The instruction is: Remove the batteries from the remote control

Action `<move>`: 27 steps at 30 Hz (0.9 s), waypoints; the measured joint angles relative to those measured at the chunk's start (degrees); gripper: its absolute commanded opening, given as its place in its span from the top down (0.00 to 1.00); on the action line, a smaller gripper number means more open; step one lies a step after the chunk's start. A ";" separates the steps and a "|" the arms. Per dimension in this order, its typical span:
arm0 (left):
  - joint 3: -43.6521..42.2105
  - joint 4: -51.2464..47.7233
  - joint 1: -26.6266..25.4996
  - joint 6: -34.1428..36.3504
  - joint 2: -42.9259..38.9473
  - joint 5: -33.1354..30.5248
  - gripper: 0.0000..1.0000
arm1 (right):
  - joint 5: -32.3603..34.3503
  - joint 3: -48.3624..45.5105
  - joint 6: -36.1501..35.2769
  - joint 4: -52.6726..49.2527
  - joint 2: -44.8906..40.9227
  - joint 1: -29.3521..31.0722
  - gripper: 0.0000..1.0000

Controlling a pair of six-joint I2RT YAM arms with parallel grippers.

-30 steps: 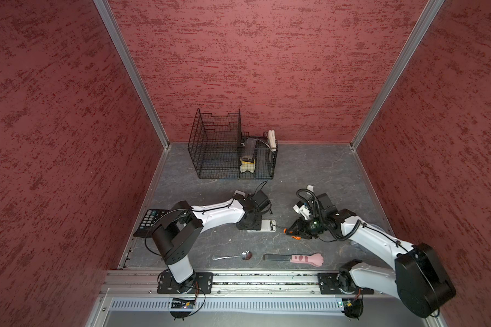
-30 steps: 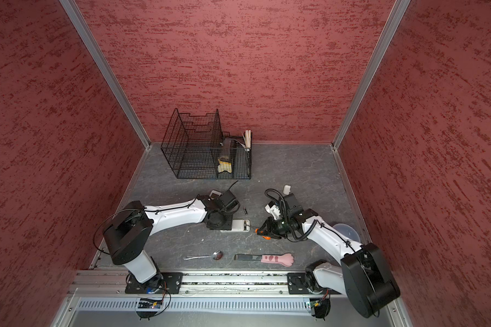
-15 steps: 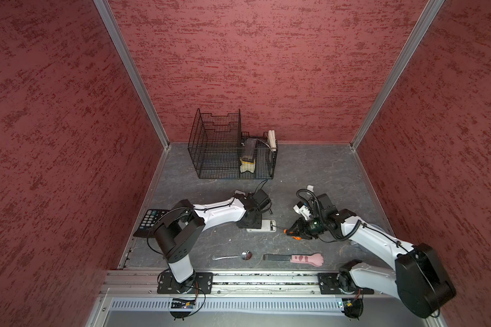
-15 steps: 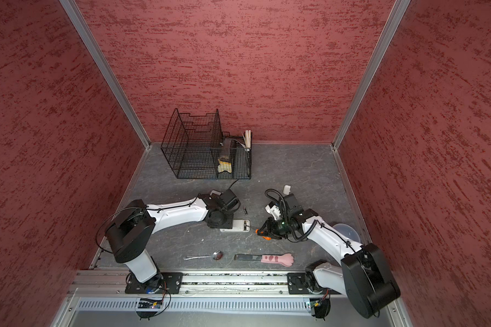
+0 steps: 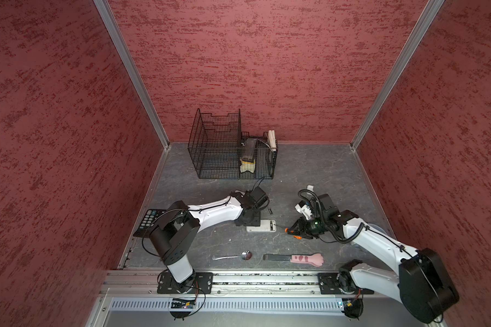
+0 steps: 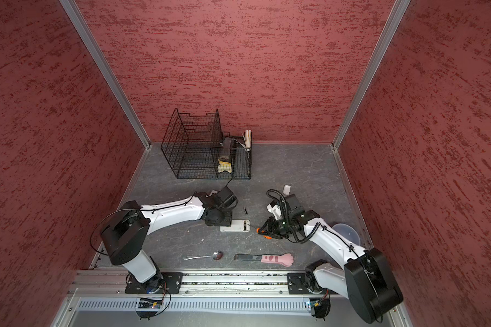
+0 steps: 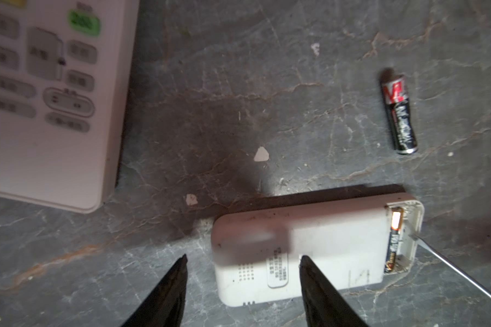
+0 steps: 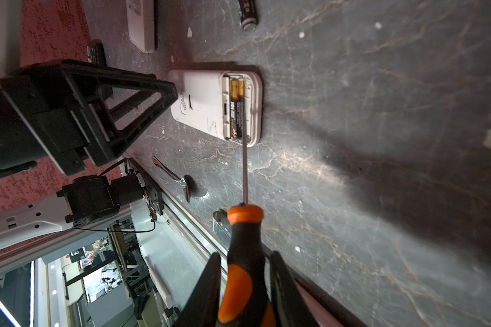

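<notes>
The remote control (image 5: 262,226) (image 6: 237,226) (image 7: 309,249) (image 8: 201,99) is a white plastic slab with rounded corners. It lies face down in the middle of the grey, veined, stone-look tabletop (image 5: 309,170), long axis running left to right. The battery bay at its right end stands open. Inside sit the seated batteries (image 8: 236,107) (image 7: 394,243), slim black cylinders with gold ends. The right wrist view seems to show two side by side, though glare makes the count uncertain. One loose battery (image 5: 270,211) (image 6: 245,210) (image 7: 399,113) (image 8: 248,14), black with a red-and-silver label, lies flat on the tabletop. It is just beyond the remote control's right end, on the far side and apart from it.

The right gripper (image 8: 245,252) pinches the screwdriver (image 8: 243,232) (image 5: 288,230), its jaws pressed against the sides of the moulded orange-and-black handle. The thin steel shaft runs left, and its tip is inside the open bay beside the seated batteries.

The left gripper (image 7: 243,255) hangs at the remote control's left end with its jaws spread and nothing between them. One tapered black finger is over the remote control's back and the other is over bare tabletop.

A second remote (image 7: 54,99), white and face up with grey buttons and one green one, lies near the first but apart from it. A black wire basket (image 5: 219,147) stands at the far wall. A shiny metal spoon (image 5: 245,255) and a pink paw-shaped tool (image 5: 306,259) lie along the near edge.
</notes>
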 measured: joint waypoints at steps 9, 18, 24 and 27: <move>-0.81 0.11 0.90 0.02 -1.31 0.35 0.36 | -0.85 -0.44 0.17 1.07 1.25 0.39 1.00; -2.71 0.94 0.98 -0.02 -1.33 0.92 0.36 | -1.31 -0.44 0.90 2.19 2.95 3.13 1.00; -4.17 1.84 0.98 -0.02 -1.33 1.57 0.36 | -1.36 -0.44 2.36 3.15 2.93 4.59 1.00; -4.31 2.19 0.98 -0.02 -1.33 1.92 0.36 | -1.38 -0.44 2.84 3.41 2.93 5.35 1.00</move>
